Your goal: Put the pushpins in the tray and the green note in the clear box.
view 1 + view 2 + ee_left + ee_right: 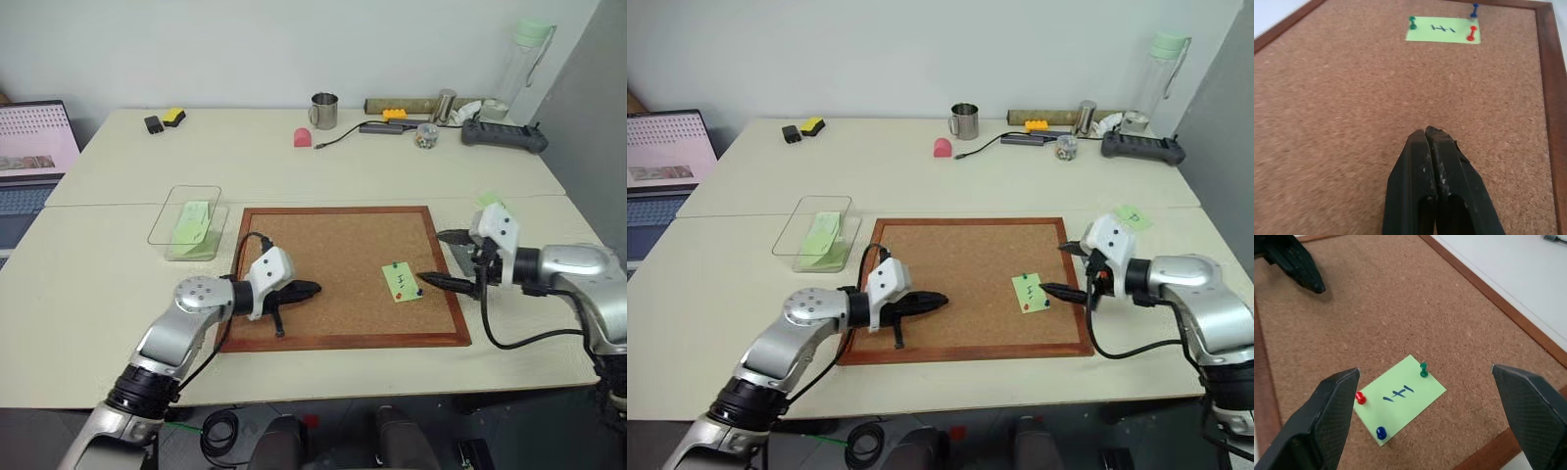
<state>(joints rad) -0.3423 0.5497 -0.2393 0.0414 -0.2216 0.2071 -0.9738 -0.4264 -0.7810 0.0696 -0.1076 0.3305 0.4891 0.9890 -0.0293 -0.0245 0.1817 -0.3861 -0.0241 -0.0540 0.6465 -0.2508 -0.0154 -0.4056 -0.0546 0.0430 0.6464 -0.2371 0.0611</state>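
Cork board [338, 274]: large, wood-framed, lay flat on the pale desk [118, 323] in front of the robot.
Green note [402, 281]: lay on the right part of the cork board, pinned, with small dark handwritten marks in its middle; the marks were too small to read from the head views.
Pushpins: three stood in the green note, a green one [1423, 369], a red one [1360, 398] and a blue one [1381, 433], each near a corner or edge of the paper.
Clear box [188, 223]: stood on the desk just beside the left edge of the cork board; pale green paper lay inside it, its detail hard to make out.
Tray [460, 259]: a dark flat piece showed at the right edge of the cork board, mostly hidden behind the right tool, so its outline could not be confirmed.
Left tool [312, 289]: fingers pressed fully together with nothing between them, pointing across the left part of the cork board toward the green note, well apart from it.
Right tool [443, 259]: fingers spread wide, holding nothing, its tips just beside the right side of the green note; the tips were held clear above the board.
Desk, far side: a metal mug [324, 111], a small pink object [302, 137], a small jar [426, 136] and a black controller [504, 134].
Laptop [34, 147]: at the left edge, cut off by the frame.
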